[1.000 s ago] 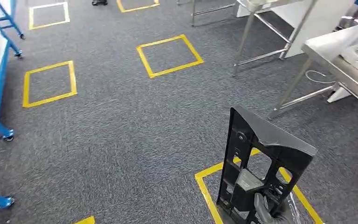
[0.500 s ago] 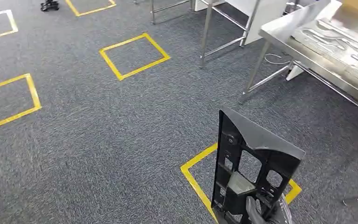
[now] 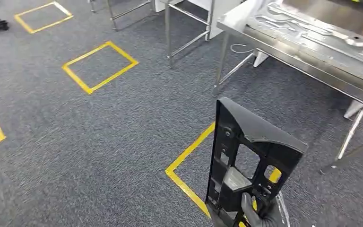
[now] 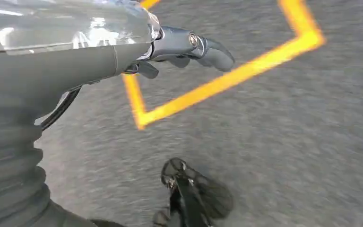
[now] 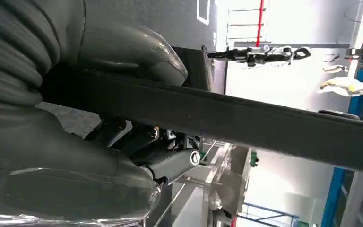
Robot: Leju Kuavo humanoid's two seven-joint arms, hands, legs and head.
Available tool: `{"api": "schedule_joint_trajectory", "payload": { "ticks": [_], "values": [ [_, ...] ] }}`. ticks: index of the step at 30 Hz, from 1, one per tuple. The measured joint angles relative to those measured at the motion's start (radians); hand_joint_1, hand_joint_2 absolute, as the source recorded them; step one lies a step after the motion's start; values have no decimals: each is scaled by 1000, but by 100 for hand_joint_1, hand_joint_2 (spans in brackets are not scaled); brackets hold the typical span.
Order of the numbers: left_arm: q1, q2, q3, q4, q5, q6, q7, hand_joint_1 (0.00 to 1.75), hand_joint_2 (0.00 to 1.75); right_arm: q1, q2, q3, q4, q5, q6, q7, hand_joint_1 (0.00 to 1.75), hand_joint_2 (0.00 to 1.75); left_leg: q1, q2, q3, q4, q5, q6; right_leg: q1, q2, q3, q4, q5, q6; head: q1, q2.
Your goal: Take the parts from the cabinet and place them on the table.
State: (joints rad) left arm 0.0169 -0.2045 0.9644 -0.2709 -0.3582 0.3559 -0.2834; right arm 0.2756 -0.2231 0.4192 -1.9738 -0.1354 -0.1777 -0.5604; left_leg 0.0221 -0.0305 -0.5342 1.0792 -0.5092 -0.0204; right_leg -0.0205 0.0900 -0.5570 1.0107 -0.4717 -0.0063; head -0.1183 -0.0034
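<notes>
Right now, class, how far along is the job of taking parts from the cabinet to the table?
Done: a black plastic part is out of the cabinet. In hand: the right hand grips its lower end and holds it upright over the grey carpet. Left: setting it on the steel table ahead. The left hand holds nothing.

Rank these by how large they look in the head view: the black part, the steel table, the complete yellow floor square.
1. steel table, cut off by the frame.
2. black part, though nearness to the camera inflates it.
3. yellow floor square.
</notes>
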Motion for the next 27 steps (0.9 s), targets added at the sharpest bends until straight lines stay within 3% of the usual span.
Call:
{"api": "schedule_joint_trajectory", "payload": {
  "ticks": [1, 2, 4, 6, 7, 8, 9, 11, 12, 13, 14, 15, 16, 17, 18, 21, 22, 23, 24, 26, 27],
  "values": [
    [0, 0, 2, 0, -6, -1, 0, 0, 175, 1, 7, -9, -4, 6, 5, 2, 175, 175, 6, -59, 18, -40, -5, 0, -2, 10, -6, 5, -2, 6, 0, 0],
    [0, -2, 3, 0, -11, -2, 2, 0, 175, 0, 15, -17, -7, 10, 9, 5, 175, 175, 5, -76, 17, -62, -9, 4, 3, 25, -16, 19, -2, 15, 0, 0],
    [-2, -2, 4, -2, -12, 1, 1, 0, 175, 7, 27, -28, -16, 13, 11, 5, 175, 175, -5, -52, 17, -51, -8, 17, -4, 49, -27, 9, 9, 31, 0, 0],
    [-4, -4, 4, -4, -15, 3, -1, 0, 175, 14, 31, -35, -22, 13, 13, 6, 175, 175, -2, -24, 15, -62, 3, 34, -8, 77, -35, 4, 21, 48, 0, 0],
    [-5, -6, 4, -4, -16, 3, -1, 0, 175, 17, 32, -42, -25, 13, 14, 6, 175, 175, 2, -7, 16, -68, 9, 42, -11, 56, -36, 9, 15, 48, 0, 0],
    [-6, -7, 4, -6, -19, 4, -1, 0, 175, 18, 34, -44, -26, 14, 14, 6, 175, 175, 0, 4, 17, -73, 12, 47, -2, -14, -52, 43, -13, 50, 2, 0],
    [-5, -13, 4, -6, -29, 9, 4, 0, 175, 17, 34, -47, -27, 16, 14, 8, 175, 175, -3, 20, 14, -73, 13, 49, 0, -50, -84, 107, -54, 52, 1, 0],
    [1, -23, 1, -6, -53, 30, 12, 0, 175, 19, 44, -56, -28, 21, 13, 11, 175, 175, -10, 51, 11, -73, 13, 50, 0, -79, -149, 254, -121, 53, 2, 0],
    [3, -30, 0, -6, -59, 38, 13, 0, 175, 21, 49, -62, -29, 27, 13, 14, 175, 175, -13, 68, 9, -72, 12, 51, 0, -84, -168, 301, -130, 51, 1, 0],
    [3, -37, 0, -6, -63, 42, 14, 0, 175, 23, 54, -68, -31, 34, 17, 21, 175, 175, -15, 82, 9, -72, 12, 51, 0, -86, -161, 295, -116, 49, 2, 0],
    [2, -40, 0, -6, -64, 43, 20, 0, 175, 24, 57, -75, -34, 38, 23, 26, 175, 175, -18, 96, 10, -72, 10, 53, 2, -89, -131, 246, -84, 44, 2, 0],
    [1, -45, 0, -6, -67, 44, 26, 0, 175, 23, 62, -81, -38, 42, 29, 30, 175, 175, -21, 108, 12, -72, 10, 54, 7, -100, -82, 162, -43, 35, 2, 0],
    [-1, -49, 0, -6, -71, 41, 31, 0, 175, 23, 67, -87, -43, 48, 34, 33, 175, 175, -24, 120, 15, -73, 9, 54, 13, -124, -26, 67, -8, 23, 2, 0],
    [-1, -52, 0, -6, -71, 34, 34, 0, 175, 23, 71, -93, -49, 51, 36, 34, 175, 175, -27, 130, 17, -73, 7, 52, 26, -179, 5, 5, -15, 10, 2, 0],
    [0, -55, 0, -6, -71, 27, 35, 0, 175, 22, 74, -96, -51, 53, 39, 35, 175, 175, -33, 136, 15, -69, 3, 46, 29, -180, 5, 2, -11, 7, 1, 0],
    [-2, -55, 1, -10, -69, -3, 28, 0, 175, 35, 85, -111, -59, 68, 53, 61, 175, 175, -31, 169, 24, -75, 3, 34, 33, -139, -3, -3, -5, -2, 2, 0],
    [-3, -53, 2, -14, -62, -21, 11, 0, 175, 36, 89, -114, -58, 85, 55, 86, 175, 175, -34, 166, 21, -71, -5, 26, 17, -129, 6, -19, 3, -8, 1, 0],
    [-5, -49, 6, -16, -57, -42, -7, 0, 175, 35, 97, -114, -56, 110, 49, 106, 175, 175, -28, 111, 16, -47, -21, 19, 17, -125, 8, -23, 4, -9, 1, 0],
    [-7, -45, 9, -16, -53, -59, -21, 0, 175, 30, 99, -114, -53, 137, 36, 124, 175, 175, -25, 69, -13, 16, -57, 17, 15, -118, 6, -23, 5, -16, 1, 0],
    [-6, -40, 11, -16, -63, -77, -29, 0, 175, 34, 113, -114, -50, 159, 15, 138, 175, 175, -20, 40, -96, 183, -129, 11, 17, -104, 6, -22, 4, -19, 1, 0],
    [-4, -37, 10, -16, -67, -82, -32, 0, 175, 36, 117, -116, -50, 163, 3, 142, 175, 175, -19, 39, -124, 235, -139, 9, 17, -97, 7, -20, 3, -20, 1, 0]
  ]
}}
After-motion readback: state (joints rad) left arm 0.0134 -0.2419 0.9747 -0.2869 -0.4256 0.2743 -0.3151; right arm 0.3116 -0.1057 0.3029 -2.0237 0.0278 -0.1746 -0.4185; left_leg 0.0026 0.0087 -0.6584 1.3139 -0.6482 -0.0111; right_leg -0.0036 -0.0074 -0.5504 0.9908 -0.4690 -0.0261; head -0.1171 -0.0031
